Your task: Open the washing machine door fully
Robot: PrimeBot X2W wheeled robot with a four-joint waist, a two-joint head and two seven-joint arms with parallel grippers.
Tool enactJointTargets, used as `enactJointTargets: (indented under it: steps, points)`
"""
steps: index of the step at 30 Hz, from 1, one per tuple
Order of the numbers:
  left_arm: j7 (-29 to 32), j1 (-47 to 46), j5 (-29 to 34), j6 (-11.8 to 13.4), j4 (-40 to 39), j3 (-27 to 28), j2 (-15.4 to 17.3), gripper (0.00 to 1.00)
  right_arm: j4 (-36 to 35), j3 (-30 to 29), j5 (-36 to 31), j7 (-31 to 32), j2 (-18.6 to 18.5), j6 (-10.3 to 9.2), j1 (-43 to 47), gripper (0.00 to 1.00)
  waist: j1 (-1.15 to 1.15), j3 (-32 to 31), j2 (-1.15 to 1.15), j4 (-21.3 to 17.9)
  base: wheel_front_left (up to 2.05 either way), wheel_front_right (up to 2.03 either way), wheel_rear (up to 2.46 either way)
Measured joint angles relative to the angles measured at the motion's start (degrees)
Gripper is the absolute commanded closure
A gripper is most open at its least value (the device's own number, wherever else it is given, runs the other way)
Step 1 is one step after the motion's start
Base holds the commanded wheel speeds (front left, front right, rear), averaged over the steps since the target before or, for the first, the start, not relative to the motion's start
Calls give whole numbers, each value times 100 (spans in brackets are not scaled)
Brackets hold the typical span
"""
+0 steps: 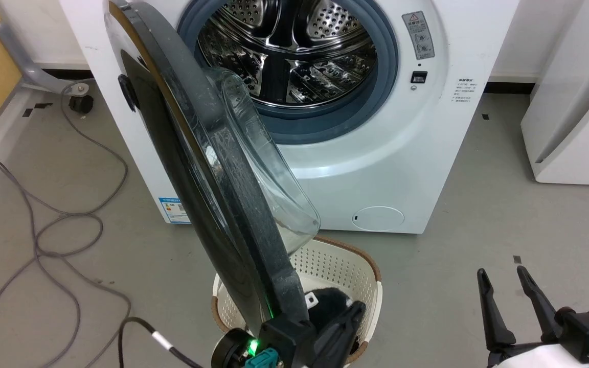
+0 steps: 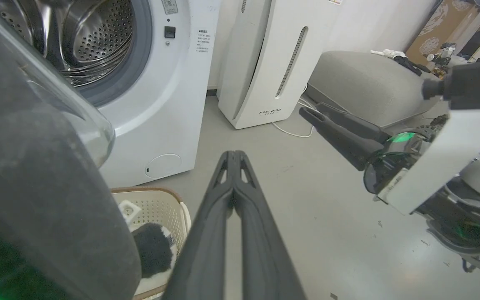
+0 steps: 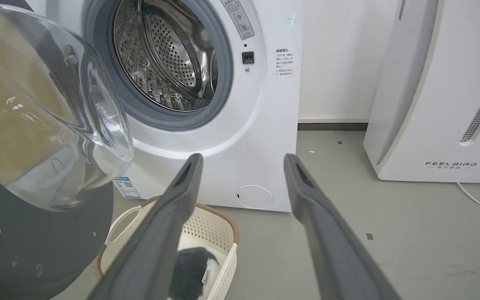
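Observation:
The washing machine [image 1: 402,153] stands with its steel drum [image 1: 289,51] exposed. The washing machine door [image 1: 212,168] hangs out toward me roughly at a right angle to the front, black rim edge-on and glass bowl facing right. My left gripper [image 1: 357,308] is shut with nothing in it, low beside the door's free edge on the inner side. In the left wrist view the door [image 2: 36,187] looms just left of the shut gripper [image 2: 233,155]; I cannot tell whether they touch. My right gripper [image 1: 501,273] is open and empty at the lower right, and points at the machine's lower front [image 3: 243,160].
A cream laundry basket [image 1: 345,266] holding a dark fuzzy item [image 1: 327,301] sits on the floor under the door. Grey cables [image 1: 59,225] loop across the floor at left. A white FEELBIRD appliance [image 1: 581,128] stands right of the machine, with a grey cushion [image 2: 365,83] beyond.

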Motion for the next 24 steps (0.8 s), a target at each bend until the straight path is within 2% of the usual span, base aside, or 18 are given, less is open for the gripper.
enactJointTargets:
  steps: [5, 12, 24]
  points:
    - [-467, -286, 89, 170, 556, 96, -140, 100, 25, 24, 8, -10, 0, 0, -19, 0, 0, 4, 0, -21, 0, 0, 0]
    - [-804, -543, 52, 365, 984, 198, -197, 100, 33, 37, 35, -19, 0, 0, -19, 0, 0, 29, 0, -28, 0, 0, 0]
    - [-949, -519, 58, 588, 1000, 212, -214, 100, 34, 36, 31, -18, 0, 0, -18, 0, 0, -37, 0, 0, 0, 0, 0]
